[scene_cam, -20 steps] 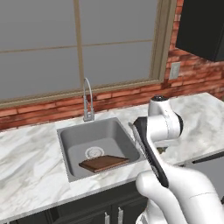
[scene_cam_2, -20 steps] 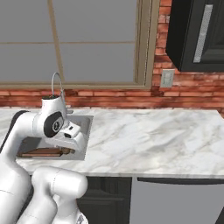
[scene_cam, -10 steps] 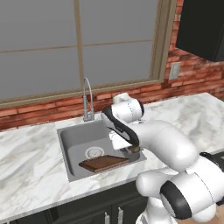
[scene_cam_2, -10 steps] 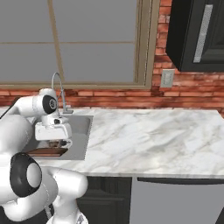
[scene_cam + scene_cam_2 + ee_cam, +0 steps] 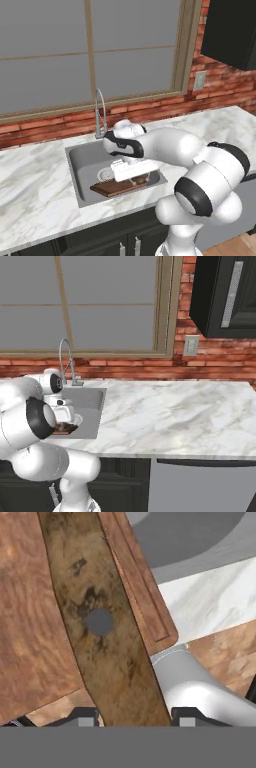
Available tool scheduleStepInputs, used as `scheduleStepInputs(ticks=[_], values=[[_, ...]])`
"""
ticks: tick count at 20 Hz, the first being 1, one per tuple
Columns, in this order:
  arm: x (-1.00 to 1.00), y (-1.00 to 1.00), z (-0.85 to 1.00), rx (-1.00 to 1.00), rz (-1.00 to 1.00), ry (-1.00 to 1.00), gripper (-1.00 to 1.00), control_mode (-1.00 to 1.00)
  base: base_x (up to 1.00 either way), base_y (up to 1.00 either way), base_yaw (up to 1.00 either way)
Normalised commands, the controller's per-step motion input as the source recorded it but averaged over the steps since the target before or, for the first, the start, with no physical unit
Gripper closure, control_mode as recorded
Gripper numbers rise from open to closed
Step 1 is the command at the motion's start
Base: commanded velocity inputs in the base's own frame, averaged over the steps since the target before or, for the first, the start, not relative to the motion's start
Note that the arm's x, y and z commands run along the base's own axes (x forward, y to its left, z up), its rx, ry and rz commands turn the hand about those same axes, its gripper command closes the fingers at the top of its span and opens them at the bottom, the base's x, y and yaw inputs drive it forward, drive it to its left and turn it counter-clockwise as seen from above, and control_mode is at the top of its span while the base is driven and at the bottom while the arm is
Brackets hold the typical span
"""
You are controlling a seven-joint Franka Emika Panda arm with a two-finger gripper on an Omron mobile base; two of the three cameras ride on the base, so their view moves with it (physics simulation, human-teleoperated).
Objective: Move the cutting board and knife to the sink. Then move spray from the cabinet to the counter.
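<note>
Down over the sink in the left base view, the white arm folds low, its hand just above the cutting board, which lies tilted in the basin towards the front wall. The arched faucet stands behind on the marble bench, and the black cabinet hangs at upper right.

Over to the right base view: the hand sits inside the sink, a dark sliver of board peeking beneath it. The cabinet shows its silver bar handle.

Now the hand view, close in: the knife, brown wooden handle with a grey rivet, runs between the two dark tips, the jaws pinching it. It lies across the reddish cutting board.
</note>
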Motion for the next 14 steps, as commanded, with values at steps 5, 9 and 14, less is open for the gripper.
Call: scheduleStepInputs(ticks=[5,9,14], values=[[0.04,0.16,-0.13,0.02,0.02,0.0,1.0,-1.0,0.0,0.0,0.0],[0.19,0.13,0.0,0.0,0.0,0.04,1.0,-1.0,0.0,0.0,0.0],[0.4,0.26,-0.08,0.0,0.02,0.21,1.0,-1.0,0.0,0.0,0.0]])
